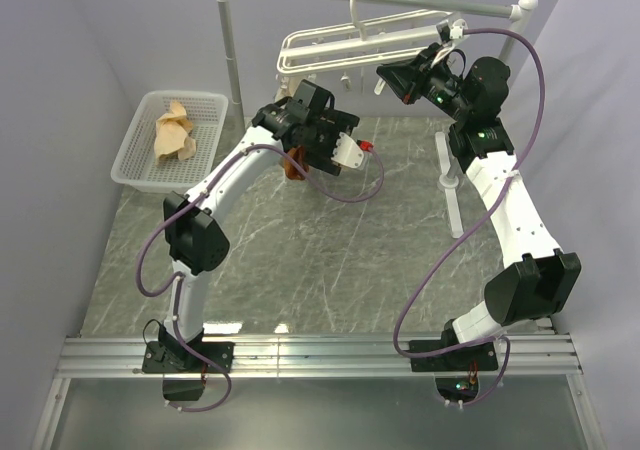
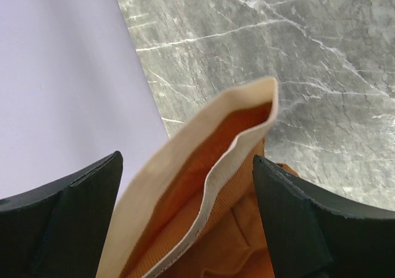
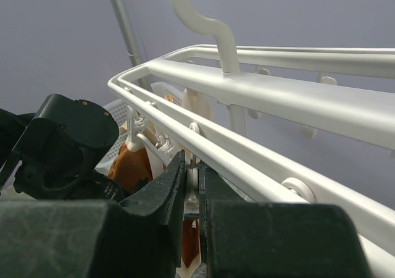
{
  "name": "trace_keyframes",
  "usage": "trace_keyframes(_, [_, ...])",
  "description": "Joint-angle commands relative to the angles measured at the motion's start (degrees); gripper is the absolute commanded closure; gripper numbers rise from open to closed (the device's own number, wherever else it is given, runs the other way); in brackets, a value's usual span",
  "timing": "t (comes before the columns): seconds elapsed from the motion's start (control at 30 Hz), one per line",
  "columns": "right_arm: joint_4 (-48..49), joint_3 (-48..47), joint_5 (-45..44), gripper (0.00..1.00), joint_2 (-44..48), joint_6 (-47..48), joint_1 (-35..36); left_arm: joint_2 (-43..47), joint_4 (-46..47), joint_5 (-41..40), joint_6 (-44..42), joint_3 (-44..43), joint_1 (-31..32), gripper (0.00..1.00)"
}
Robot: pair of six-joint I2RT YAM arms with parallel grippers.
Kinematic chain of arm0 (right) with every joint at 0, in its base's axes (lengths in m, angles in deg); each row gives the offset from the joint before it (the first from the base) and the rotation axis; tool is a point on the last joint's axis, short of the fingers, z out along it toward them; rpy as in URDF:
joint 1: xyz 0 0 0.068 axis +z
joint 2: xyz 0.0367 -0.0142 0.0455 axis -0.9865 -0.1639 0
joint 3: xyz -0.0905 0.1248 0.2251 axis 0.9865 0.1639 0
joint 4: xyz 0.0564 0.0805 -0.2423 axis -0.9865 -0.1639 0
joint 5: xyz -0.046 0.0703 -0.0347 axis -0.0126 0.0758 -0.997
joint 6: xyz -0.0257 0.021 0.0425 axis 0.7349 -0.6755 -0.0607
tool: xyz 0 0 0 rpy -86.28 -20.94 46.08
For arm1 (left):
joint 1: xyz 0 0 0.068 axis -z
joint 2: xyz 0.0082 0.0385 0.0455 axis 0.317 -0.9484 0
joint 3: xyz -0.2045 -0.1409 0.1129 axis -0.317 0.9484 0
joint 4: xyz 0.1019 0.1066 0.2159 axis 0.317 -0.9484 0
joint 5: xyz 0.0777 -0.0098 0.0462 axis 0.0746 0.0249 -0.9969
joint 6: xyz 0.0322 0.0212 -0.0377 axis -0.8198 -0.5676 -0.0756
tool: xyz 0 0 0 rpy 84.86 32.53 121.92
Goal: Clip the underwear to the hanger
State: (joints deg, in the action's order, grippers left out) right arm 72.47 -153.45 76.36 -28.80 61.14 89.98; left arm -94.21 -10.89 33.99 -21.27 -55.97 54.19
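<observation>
Rust-orange knit with a pale beige waistband: the underwear [image 2: 216, 191] hangs just below the left end of the hanger [image 1: 350, 40]. The right wrist view shows orange cloth directly under the hanger's row of clips [image 3: 133, 133]. The contact point is hidden, so it cannot be confirmed that any of them has hold of the fabric.

Handling assessment: light, soft and limp. It will sag and fold wherever it is unsupported, and it will not keep a shape offered to a spring jaw. The waistband is the firmer part, a ribbed doubled edge, and is judged the proper place to take hold. Pinch through both layers a little below the top edge, leaving a margin above the fingers for clipping. The body fabric would likely bunch and slide.

Left gripper [image 2: 186, 159]: jaws wide, one on either side of the waistband, below the hanger. Neither pad is seen touching the cloth. Holding nothing.

Right gripper [image 3: 192, 162]: jaws narrow, closed on one white clip [image 3: 192, 182] directly beneath the hanger.

Containers: one white mesh basket [image 1: 133, 138], left of the hanger and well apart from it. Contents: a crumpled tan cloth [image 1: 175, 135]; nothing else is visible inside.
</observation>
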Motion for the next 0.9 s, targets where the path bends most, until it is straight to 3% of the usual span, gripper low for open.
trace_keyframes(0.0, [0.6,0.8,1.3,1.0,1.9,0.0,0.6,0.3,2.1,2.5,-1.0,-2.2,0.2,0.08])
trace_keyframes(0.4, [0.8,1.0,1.4,1.0,1.8,-0.1,0.5,-4.8,-5.0,-3.6,-3.2,-4.9,-0.3,0.12])
trace_keyframes(0.6, [1.1,1.0,1.4,1.0,1.6,-0.3,0.5,-5.9,-5.6,-4.4,-2.5,-5.4,-0.6,0.22])
trace_keyframes(0.73, [1.1,0.9,1.4,1.0,1.6,-0.1,0.5,-5.6,-4.7,-4.2,-2.1,-5.5,-0.7,0.52])
trace_keyframes(0.87, [1.2,0.7,1.6,1.0,1.5,-0.4,0.6,-5.1,-4.8,-4.3,-2.1,-5.5,-0.8,0.68])
